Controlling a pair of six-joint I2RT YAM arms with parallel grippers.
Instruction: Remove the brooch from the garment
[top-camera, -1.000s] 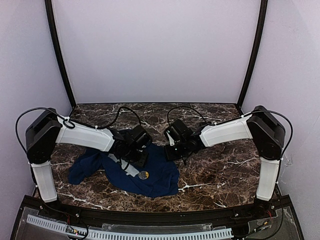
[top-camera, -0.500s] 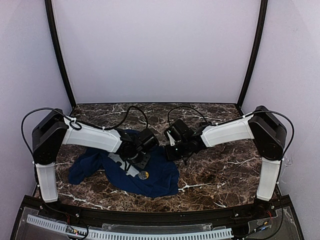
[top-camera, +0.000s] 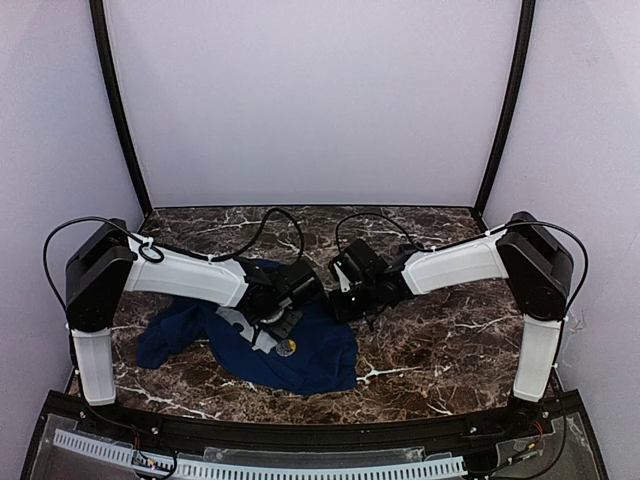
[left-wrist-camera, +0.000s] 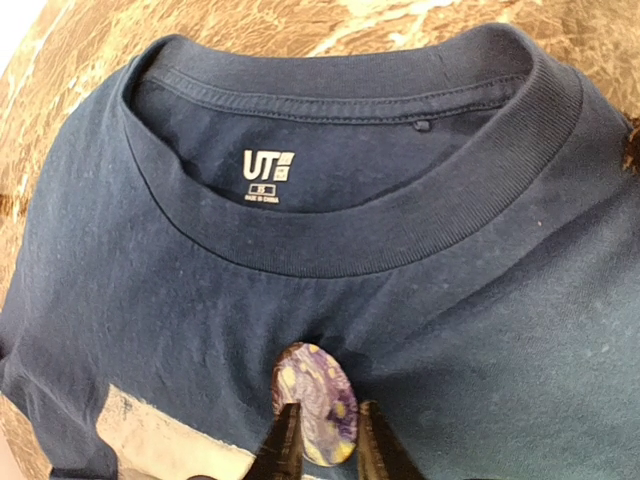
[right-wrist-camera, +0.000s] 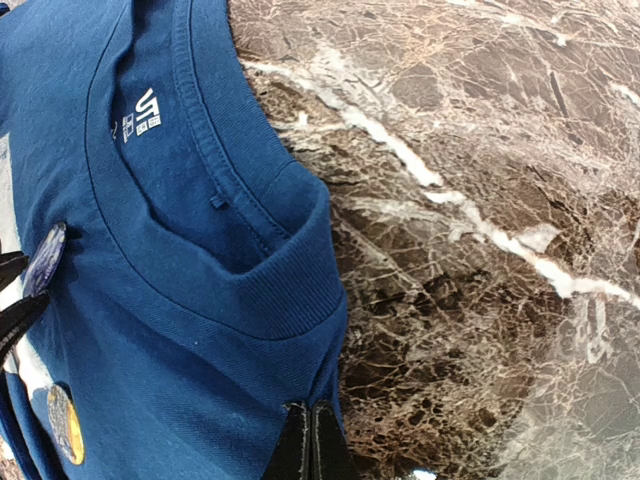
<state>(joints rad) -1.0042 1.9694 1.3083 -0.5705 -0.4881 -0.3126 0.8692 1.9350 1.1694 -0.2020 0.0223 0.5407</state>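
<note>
The garment (top-camera: 315, 362), a navy T-shirt, lies crumpled on the marble table, collar (left-wrist-camera: 360, 235) toward the back. Below the collar sits the brooch (left-wrist-camera: 310, 375), an oval purple piece with yellow swirls. It is tipped up off the cloth and shows edge-on in the right wrist view (right-wrist-camera: 46, 258). My left gripper (left-wrist-camera: 330, 403) is shut on the brooch's lower part, one finger on each side. My right gripper (right-wrist-camera: 312, 405) is shut on a fold of the garment at the collar's right edge, which it holds raised. In the top view both grippers (top-camera: 284, 322) (top-camera: 345, 303) meet over the shirt.
A second round, yellow-blue badge (top-camera: 287, 348) (right-wrist-camera: 62, 425) sits lower on the shirt's chest, beside the pale print (left-wrist-camera: 150, 440). Brown marble table (right-wrist-camera: 480, 200) lies bare to the right of the collar. Black frame posts (top-camera: 505, 110) and pale walls close in the back.
My left arm has reached right and forward over the shirt toward the collar, and its jaws have closed in on the brooch. The right arm has held still, pinching the cloth.
</note>
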